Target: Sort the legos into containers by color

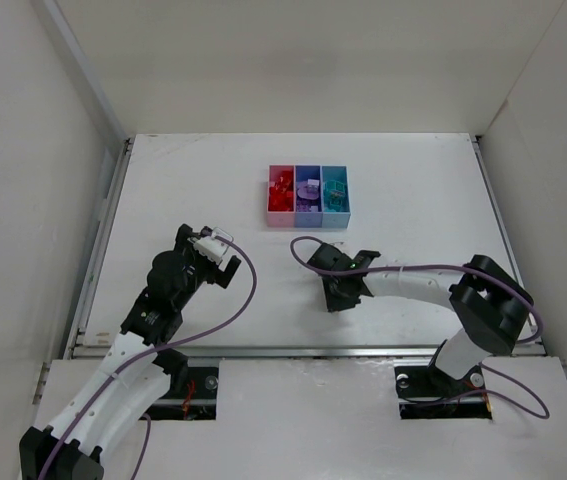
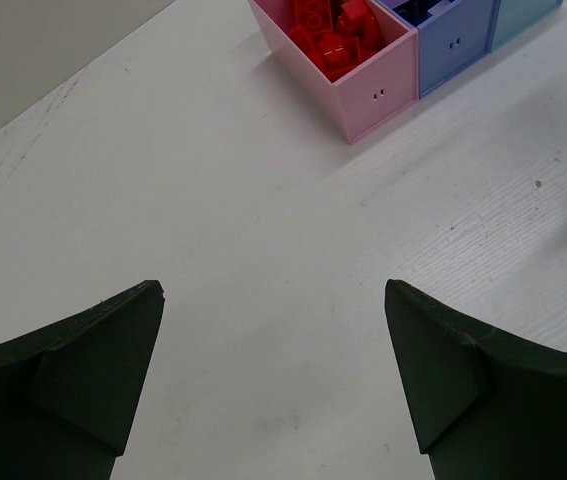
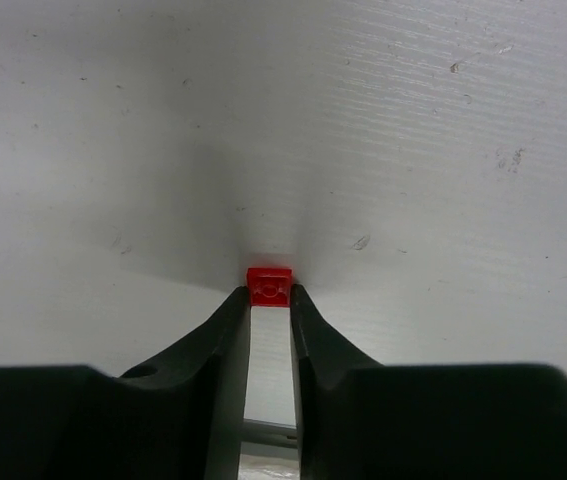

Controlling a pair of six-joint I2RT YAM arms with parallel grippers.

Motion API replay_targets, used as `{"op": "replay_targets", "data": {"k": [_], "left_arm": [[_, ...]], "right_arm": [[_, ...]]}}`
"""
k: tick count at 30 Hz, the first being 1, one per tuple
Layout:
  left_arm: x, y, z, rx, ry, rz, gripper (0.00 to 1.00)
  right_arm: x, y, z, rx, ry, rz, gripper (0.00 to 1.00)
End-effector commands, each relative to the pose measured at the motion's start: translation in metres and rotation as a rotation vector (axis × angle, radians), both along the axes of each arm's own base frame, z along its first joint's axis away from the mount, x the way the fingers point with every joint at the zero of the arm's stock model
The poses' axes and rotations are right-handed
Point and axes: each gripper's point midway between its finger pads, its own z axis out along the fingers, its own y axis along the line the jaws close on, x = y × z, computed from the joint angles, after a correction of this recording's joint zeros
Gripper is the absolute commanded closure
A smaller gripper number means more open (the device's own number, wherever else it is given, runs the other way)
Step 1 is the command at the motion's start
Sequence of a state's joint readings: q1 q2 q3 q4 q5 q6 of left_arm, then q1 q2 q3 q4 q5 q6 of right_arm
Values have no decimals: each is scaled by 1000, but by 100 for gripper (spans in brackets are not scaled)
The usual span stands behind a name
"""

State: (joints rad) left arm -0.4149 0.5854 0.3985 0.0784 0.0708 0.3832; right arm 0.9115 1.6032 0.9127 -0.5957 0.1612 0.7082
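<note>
Landmark for all positions: the containers (image 1: 308,216), three joined bins in a row on the worktop (image 1: 413,190): pink bin (image 1: 280,214), purple-blue bin (image 1: 308,216), light blue bin (image 1: 336,214). In the top view, red pieces lie in the pink bin, lilac pieces in the purple-blue bin and teal pieces in the light blue bin; individual shapes are too small to make out.

The right end effector (image 3: 270,298) sits on the near side of the containers, below the light blue bin and apart from it. Its fingers are drawn close and pinch a small red brick (image 3: 269,286) at the tips. Whether the brick touches the worktop cannot be determined. The brick is hidden in the top view.

The left end effector (image 2: 273,292) sits near-left of the pink bin, well apart from the containers. Its fingers are spread wide with only bare worktop between them. Its wrist view cuts off the containers: part of the pink bin with red pieces (image 2: 333,30) shows, and part of the purple-blue bin with dark purple pieces, while the light blue bin appears only as a partial wall.
</note>
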Motion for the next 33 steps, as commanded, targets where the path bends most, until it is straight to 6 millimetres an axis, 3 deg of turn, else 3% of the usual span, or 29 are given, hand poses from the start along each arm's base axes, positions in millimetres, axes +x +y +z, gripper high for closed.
{"op": "replay_targets", "data": {"k": [1, 6, 8, 12, 17, 21, 24, 26, 28, 29, 33], "left_arm": [[1, -2, 9, -27, -38, -5, 9], [1, -2, 9, -27, -38, -5, 9], [1, -2, 9, -27, -38, -5, 9], [1, -2, 9, -27, -38, -5, 9], [1, -2, 9, -27, -38, -5, 9], [1, -2, 9, -27, -38, -5, 9], [3, 2, 9, -23, -40, 16, 9], [4, 4, 9, -20, -41, 29, 9], [5, 6, 7, -13, -34, 44, 9], [7, 8, 9, -14, -44, 58, 9], [8, 12, 9, -12, -45, 76, 9]], "right_arm": [[-15, -9, -17, -49, 53, -3, 79], [-10, -6, -13, -56, 44, 4, 96], [0, -2, -1, -51, -2, 6, 100], [12, 3, 21, -45, -53, 18, 100], [36, 17, 63, -2, -162, 12, 100], [78, 49, 120, 53, -319, 51, 100], [108, 65, 131, -2, -399, 83, 100], [134, 92, 147, 11, -455, 114, 100], [167, 97, 161, 14, -515, 81, 100], [187, 108, 167, 25, -546, 81, 100], [251, 111, 173, 70, -599, 7, 100]]}}
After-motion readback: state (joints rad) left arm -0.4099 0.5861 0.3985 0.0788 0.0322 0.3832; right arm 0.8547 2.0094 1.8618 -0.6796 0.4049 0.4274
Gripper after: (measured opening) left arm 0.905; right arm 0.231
